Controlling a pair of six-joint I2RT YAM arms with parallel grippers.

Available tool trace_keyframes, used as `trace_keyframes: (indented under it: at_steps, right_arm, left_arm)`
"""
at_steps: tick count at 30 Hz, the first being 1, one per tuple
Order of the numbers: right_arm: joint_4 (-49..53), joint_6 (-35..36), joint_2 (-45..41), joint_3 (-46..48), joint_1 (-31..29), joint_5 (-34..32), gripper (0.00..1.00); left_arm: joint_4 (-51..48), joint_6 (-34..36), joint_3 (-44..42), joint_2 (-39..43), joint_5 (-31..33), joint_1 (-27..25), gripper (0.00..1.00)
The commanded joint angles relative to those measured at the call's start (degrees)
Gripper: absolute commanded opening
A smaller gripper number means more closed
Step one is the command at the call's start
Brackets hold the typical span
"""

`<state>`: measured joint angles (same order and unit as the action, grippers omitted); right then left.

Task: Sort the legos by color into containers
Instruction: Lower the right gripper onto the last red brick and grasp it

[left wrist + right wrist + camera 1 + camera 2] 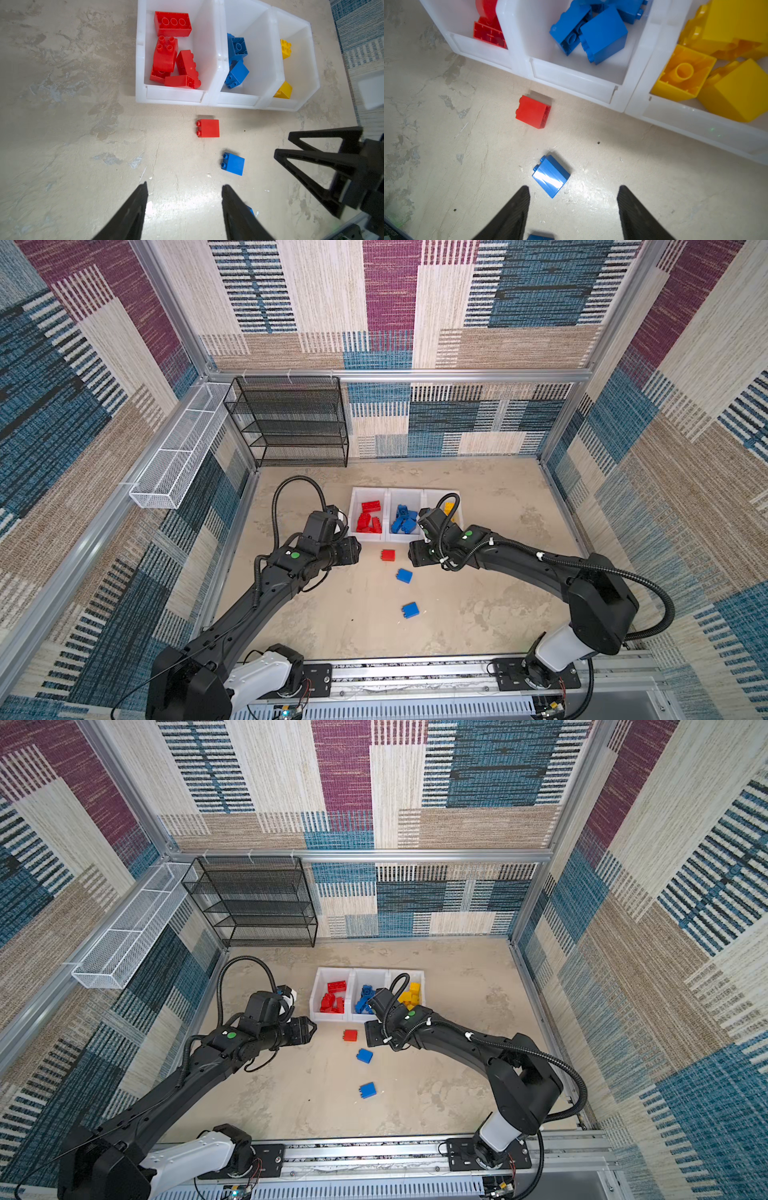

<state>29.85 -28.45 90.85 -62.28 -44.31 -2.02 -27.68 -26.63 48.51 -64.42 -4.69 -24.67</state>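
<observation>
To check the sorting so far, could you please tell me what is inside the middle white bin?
Only blue bricks show in the middle bin, piled together. In a top view the right arm covers one corner, and the pile hides anything beneath, so no exact count.

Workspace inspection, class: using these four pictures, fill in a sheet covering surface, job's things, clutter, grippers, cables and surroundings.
Surface: beige mottled table.
Job's things: three joined white bins hold red bricks, blue bricks and yellow bricks, one colour each; a loose red brick, a loose blue brick and a second blue brick lie on the table in front.
Clutter: nothing seen.
Grippers: left gripper and right gripper both open, empty, above the table.
Cables: black left hose loops above its arm; right hose runs along its arm.
Surroundings: black mesh rack at the back, white wire basket on the side wall, patterned walls.
</observation>
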Motion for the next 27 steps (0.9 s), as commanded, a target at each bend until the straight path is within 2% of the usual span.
trace_keyframes:
  at_steps: [1,15,22,27]
  right_arm:
    - [-0.84,-1.69,-0.14,0.22,-0.53,-1.04,0.70]
    - [1.14,-5.19,4.04,-2.60,-4.48,-3.44,0.70]
    - [2.70,-4.50,11.87,-9.58,-6.57,-4.33,0.70]
    - [2.76,-6.86,17.09,-13.98,-7.01,-5.40,0.70]
  left_arm:
    - [0.99,-0.31,-0.32,0.52,-0.06,-0.03,0.60]
    - [0.05,1.63,-2.39,3.23,1.94,0.04,0.61]
    - [-0.03,0.44,-4.74,5.92,2.05,-0.01,0.61]
    - [0.07,-0.16,-6.97,8.53,2.36,-0.03,0.61]
